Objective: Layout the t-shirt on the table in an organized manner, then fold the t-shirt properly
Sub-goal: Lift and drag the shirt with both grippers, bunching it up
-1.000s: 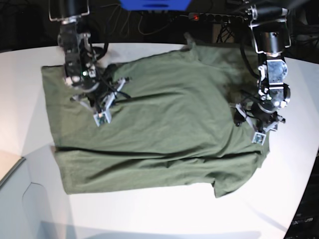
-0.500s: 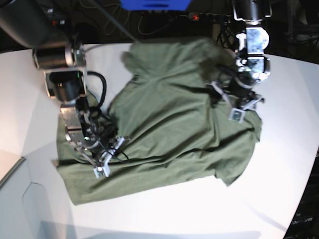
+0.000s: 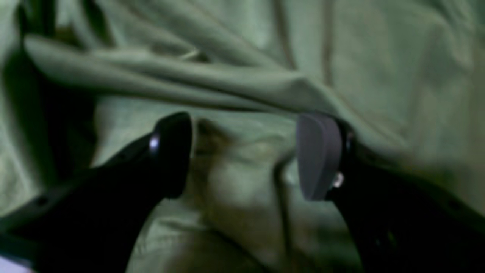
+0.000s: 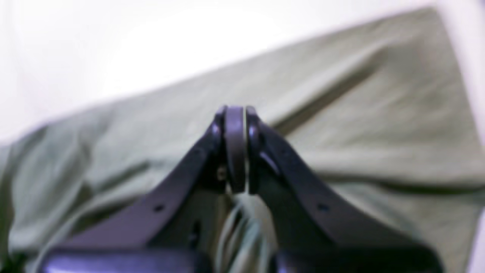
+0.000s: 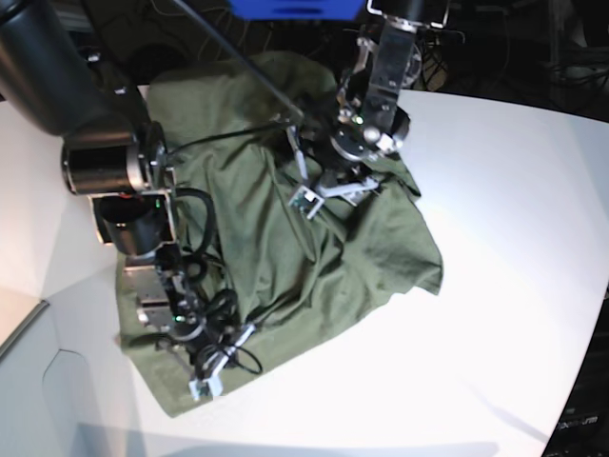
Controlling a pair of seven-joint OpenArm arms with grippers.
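Observation:
The olive-green t-shirt (image 5: 285,257) lies bunched and creased on the left half of the white table (image 5: 504,286). My right gripper (image 5: 205,379) is low at the shirt's front-left edge. In the right wrist view this gripper (image 4: 235,148) is shut, pads together, with a bunch of t-shirt (image 4: 341,125) cloth pinched behind the tips. My left gripper (image 5: 309,200) sits on the shirt's back-middle part. In the left wrist view it (image 3: 246,155) stands open over the t-shirt (image 3: 242,204), and a raised fold runs across just beyond its fingertips (image 3: 318,155).
Behind the table is a dark area with cables and a blue object (image 5: 295,8). The table's curved edge (image 5: 585,362) runs down the right side. A grey surface (image 5: 29,390) sits below the table at the lower left.
The right gripper has pulled the shirt's left edge from the back toward the front. The left gripper has swept from the right side to the back middle, and the spread shirt has bunched leftward.

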